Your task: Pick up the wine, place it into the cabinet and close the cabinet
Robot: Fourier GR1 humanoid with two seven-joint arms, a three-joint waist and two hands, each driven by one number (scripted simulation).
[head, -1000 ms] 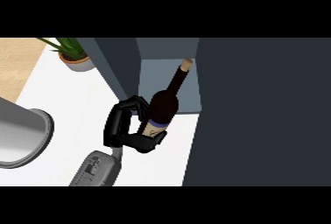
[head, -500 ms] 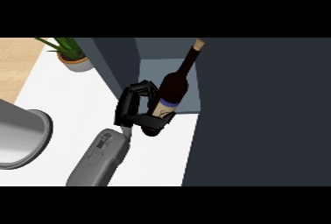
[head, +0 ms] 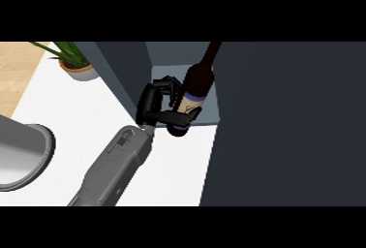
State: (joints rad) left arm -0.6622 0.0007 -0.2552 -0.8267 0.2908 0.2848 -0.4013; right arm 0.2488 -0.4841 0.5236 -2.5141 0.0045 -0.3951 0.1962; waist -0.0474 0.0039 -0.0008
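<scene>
- Starting nearest to us, we see 1 grey forearm (head: pixel 114 167) coming up from the lower edge across the white desk (head: pixel 79 106); by its place at the left we take it for our left arm, though only this 1 arm shows.
- At the forearm's end, our left hand (head: pixel 154 104) has fingers and thumb curled round the lower body of the wine (head: pixel 193 94), the thumb crossing just under the pale label. Gripping low leaves the neck free to go in first.
- We hold the wine tilted, its neck leaning up and away into the cabinet (head: pixel 118 68) opening, its base at the front edge of the pale shelf floor. We judge the bottle is at the threshold, not yet set down.
- To the right, a wide dark panel (head: pixel 286 121), likely the open cabinet door, hides the rest of the interior; closing it is yet to come.
- At the left edge lies a grey round vessel (head: pixel 22 155).
- Farthest off, a potted plant (head: pixel 75 65) stands near the desk's back corner, well apart from the hand.
</scene>
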